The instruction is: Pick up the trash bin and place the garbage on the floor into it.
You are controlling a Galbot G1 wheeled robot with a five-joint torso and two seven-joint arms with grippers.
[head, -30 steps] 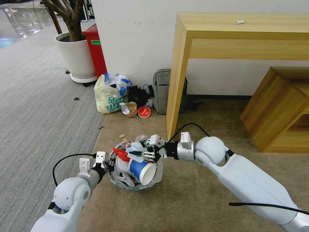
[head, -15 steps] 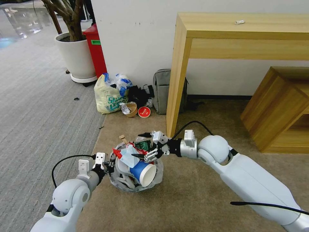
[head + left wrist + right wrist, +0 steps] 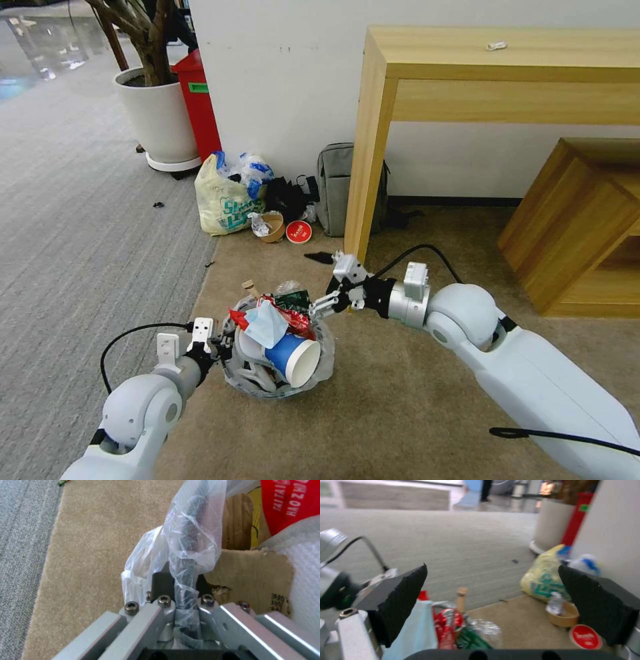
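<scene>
**Bin gripped at its rim, right gripper spread wide beside the heap**

The left arm reaches forward from the lower left, elbow bent. The left gripper (image 3: pixel 220 347) is clenched on the near-left rim of the trash bin (image 3: pixel 327 353). In the left wrist view the fingers (image 3: pixel 160 582) pinch the black rim together with the crinkly liner bag (image 3: pixel 186 537) folded over it. Beside that sits a torn cardboard piece (image 3: pixel 250 570) and a red wrapper with white letters (image 3: pixel 290 502).

The bin stands on the beige carpet (image 3: pixel 400 400), heaped full. A blue paper cup (image 3: pixel 293 357) lies tilted on top with its mouth outward. A pale blue sheet (image 3: pixel 267 323), red wrappers (image 3: pixel 297 320), something green (image 3: pixel 293 300) and a wooden stick (image 3: pixel 250 288) crowd behind it. The bin's black wall is mostly hidden by the liner and the litter, and what lies under the heap cannot be made out.

The right arm comes in from the lower right, forearm level, wrist pointing toward the bin's far-right rim. The right gripper (image 3: pixel 327 280) is released, its black pads (image 3: pixel 403 597) wide apart and holding nothing, just beside the heap. Whether it touches the liner cannot be told.
</scene>
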